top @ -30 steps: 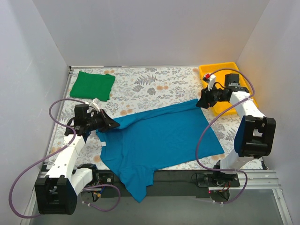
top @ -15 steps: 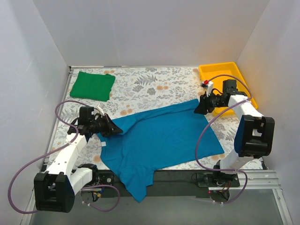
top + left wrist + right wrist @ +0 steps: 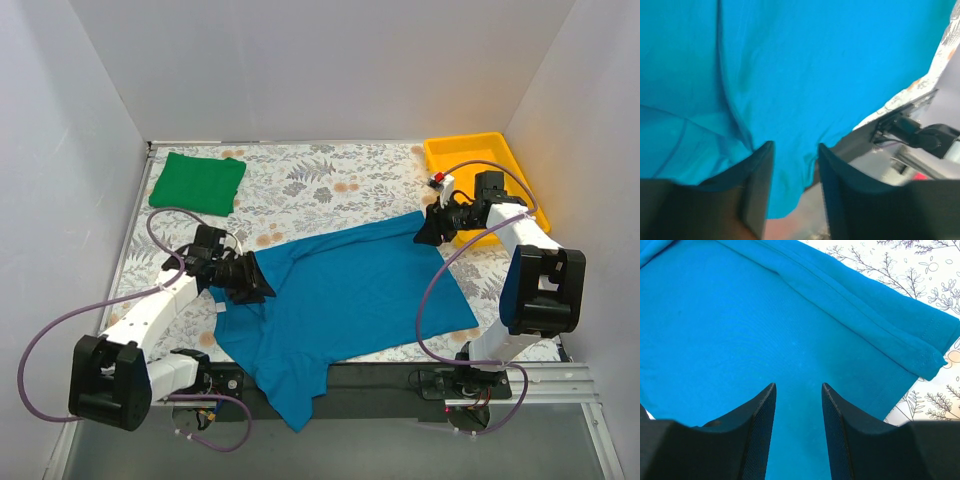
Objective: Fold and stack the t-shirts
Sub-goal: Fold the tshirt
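The teal shirt [image 3: 340,290] is lying across the table's [image 3: 330,180] near half, long axis left-right. The left gripper [image 3: 255,285] is hovering at its left edge, the right gripper [image 3: 425,228] at its far-right corner, both with jaws spread.

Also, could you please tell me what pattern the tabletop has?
The tabletop is white, printed with grey leaves and orange flowers; the top external view shows it best.
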Robot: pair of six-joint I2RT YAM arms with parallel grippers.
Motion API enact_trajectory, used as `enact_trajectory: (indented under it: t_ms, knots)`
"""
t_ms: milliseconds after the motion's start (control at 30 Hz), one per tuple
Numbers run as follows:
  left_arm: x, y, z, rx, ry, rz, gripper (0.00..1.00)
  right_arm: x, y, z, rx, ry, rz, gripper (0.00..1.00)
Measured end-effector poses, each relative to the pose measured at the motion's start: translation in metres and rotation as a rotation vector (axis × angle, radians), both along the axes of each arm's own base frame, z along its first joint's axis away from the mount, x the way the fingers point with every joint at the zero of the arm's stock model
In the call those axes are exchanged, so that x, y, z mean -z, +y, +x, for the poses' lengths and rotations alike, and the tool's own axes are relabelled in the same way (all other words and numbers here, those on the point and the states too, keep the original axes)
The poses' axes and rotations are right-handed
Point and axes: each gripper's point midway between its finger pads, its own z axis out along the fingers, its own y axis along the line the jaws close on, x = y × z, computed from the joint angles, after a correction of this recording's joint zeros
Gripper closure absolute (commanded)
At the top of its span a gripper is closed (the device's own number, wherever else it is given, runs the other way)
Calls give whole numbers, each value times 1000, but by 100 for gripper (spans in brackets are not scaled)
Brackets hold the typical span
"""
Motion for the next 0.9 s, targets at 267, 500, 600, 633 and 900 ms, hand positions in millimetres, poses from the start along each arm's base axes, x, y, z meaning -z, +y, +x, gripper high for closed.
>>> enact_trajectory:
  t_ms: [267, 500, 600, 633, 900]
  knots:
    - [-54, 6, 52, -55, -264, 50, 46, 4, 0, -3, -4, 4, -1, 51]
    - [-12, 9, 71, -73, -156, 124, 46, 20, 3, -35, -22, 45, 3, 51]
    - [-8, 10, 75, -71, -157, 135, 46, 23, 5, -44, -33, 71, 10, 51]
    - [-9, 10, 78, -71, -166, 137, 46, 23, 5, -44, -38, 68, 11, 51]
    - [-11, 9, 93, -57, -223, 146, 46, 23, 5, -45, -47, 63, 11, 51]
